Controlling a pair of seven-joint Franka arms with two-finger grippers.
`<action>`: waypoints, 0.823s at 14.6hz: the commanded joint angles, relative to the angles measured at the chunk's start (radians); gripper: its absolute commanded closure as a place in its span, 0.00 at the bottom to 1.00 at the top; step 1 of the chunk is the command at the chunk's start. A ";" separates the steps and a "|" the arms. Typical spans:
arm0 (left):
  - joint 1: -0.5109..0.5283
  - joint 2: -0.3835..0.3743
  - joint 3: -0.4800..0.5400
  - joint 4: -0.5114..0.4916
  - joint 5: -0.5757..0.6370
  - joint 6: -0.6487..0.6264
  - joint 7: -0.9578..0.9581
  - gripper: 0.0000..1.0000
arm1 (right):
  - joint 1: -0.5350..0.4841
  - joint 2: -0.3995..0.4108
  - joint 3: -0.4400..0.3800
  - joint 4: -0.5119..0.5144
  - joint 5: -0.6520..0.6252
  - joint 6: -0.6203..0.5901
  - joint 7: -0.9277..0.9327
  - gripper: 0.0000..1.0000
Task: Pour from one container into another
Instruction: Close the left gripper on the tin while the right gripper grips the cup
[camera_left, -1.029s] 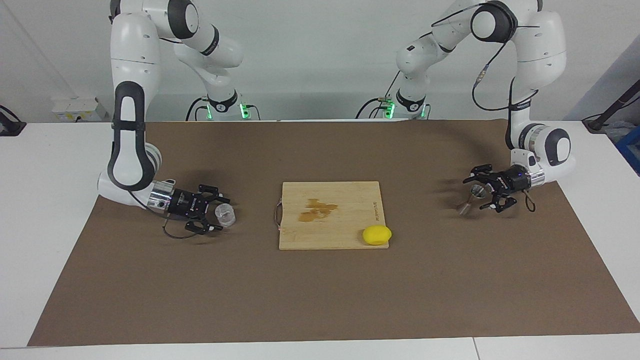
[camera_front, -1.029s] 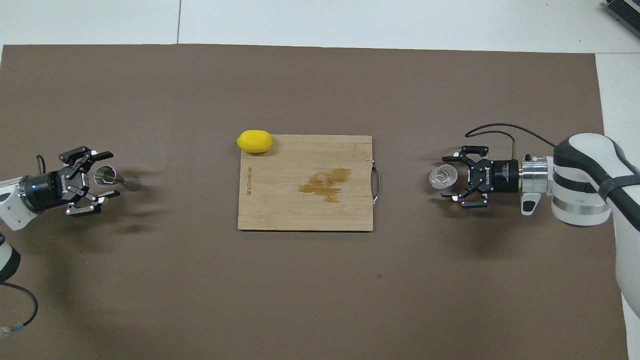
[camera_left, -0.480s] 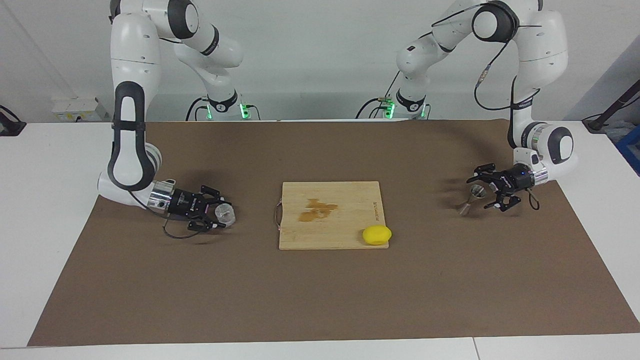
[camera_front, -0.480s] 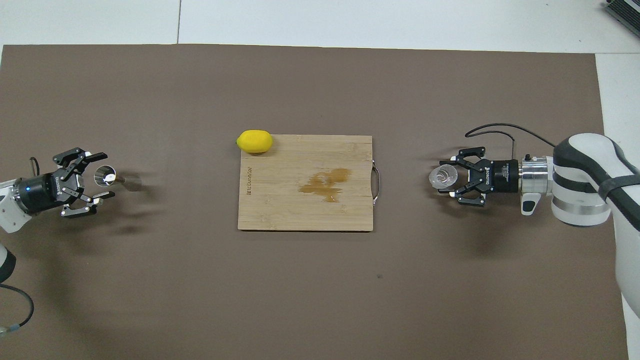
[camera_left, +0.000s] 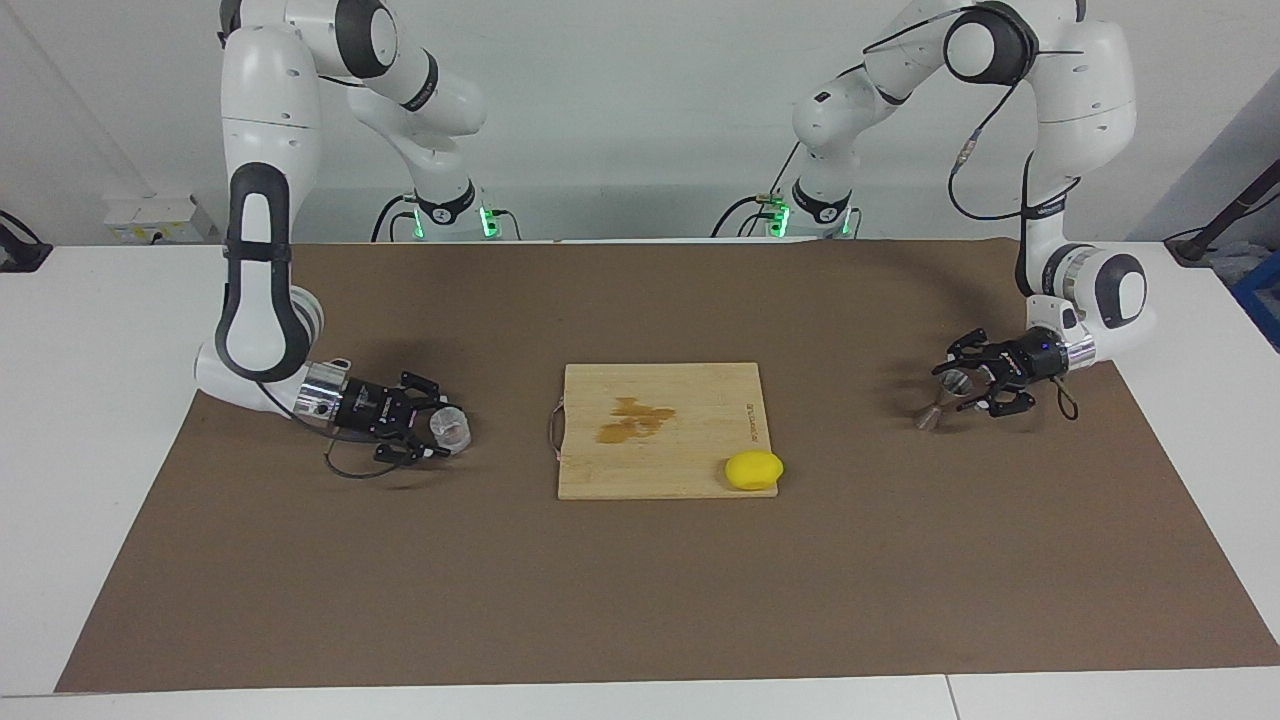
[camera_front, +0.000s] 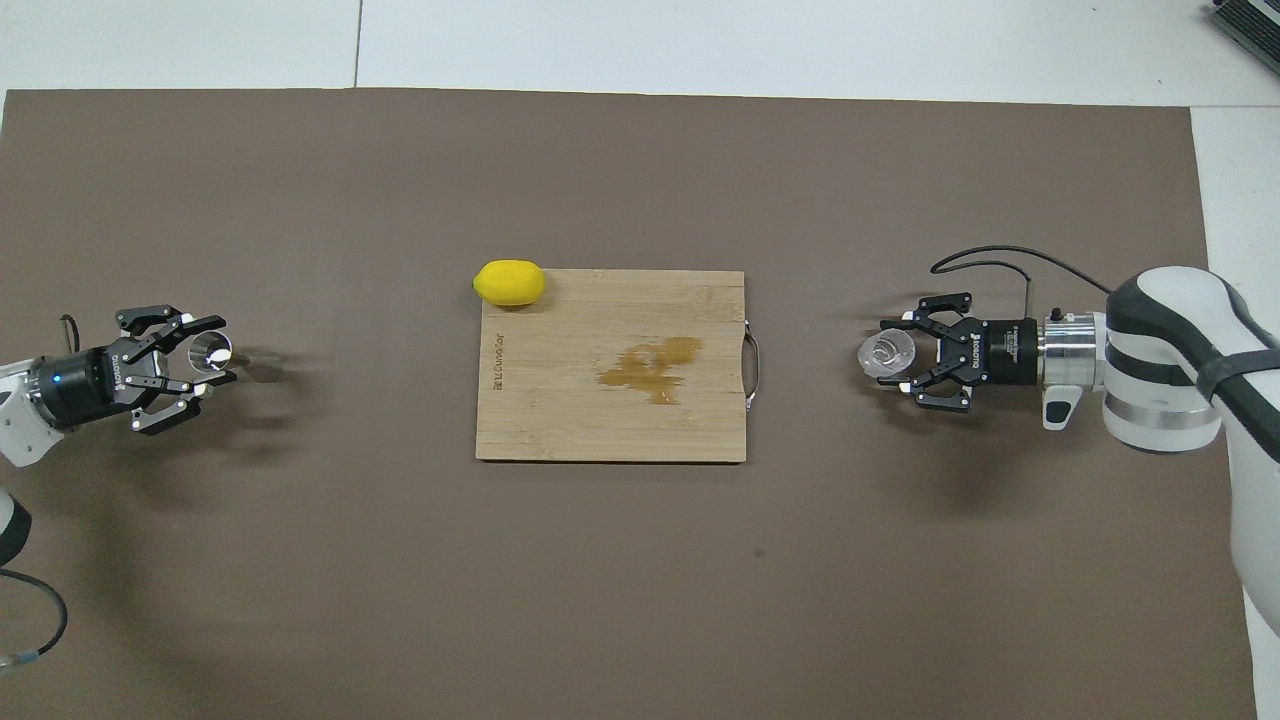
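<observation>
Right gripper (camera_left: 432, 436) was closed on glass cup (camera_left: 450, 428) at right arm's end of mat; light, slick, fragile, so held round wall. Left gripper (camera_left: 968, 387) straddled steel jigger (camera_left: 944, 396) at left arm's end; grip unclear, waist best hold

In the overhead view the left arm (camera_front: 20, 420) is cut off by the picture's edge; only its wrist and the left gripper (camera_front: 205, 355) show. The right arm (camera_front: 1200, 370) also leaves that picture at the edge. Whether the fingers (camera_front: 915, 328) of the right gripper (camera_front: 893, 357) press the glass cup (camera_front: 886, 354) is too small to tell. The same holds for the left gripper and the jigger (camera_left: 945, 395). What the cup holds cannot be seen.
</observation>
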 joint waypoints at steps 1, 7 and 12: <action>0.008 0.005 0.000 0.013 0.017 -0.019 0.019 0.40 | 0.005 0.005 0.003 0.002 0.018 0.024 0.005 0.26; 0.006 0.007 0.000 0.038 0.020 -0.019 0.017 0.54 | 0.006 0.005 0.003 0.002 0.015 0.029 0.008 0.26; -0.009 0.008 -0.003 0.031 0.017 -0.017 0.017 0.68 | 0.009 0.005 0.003 0.002 0.013 0.030 0.011 0.32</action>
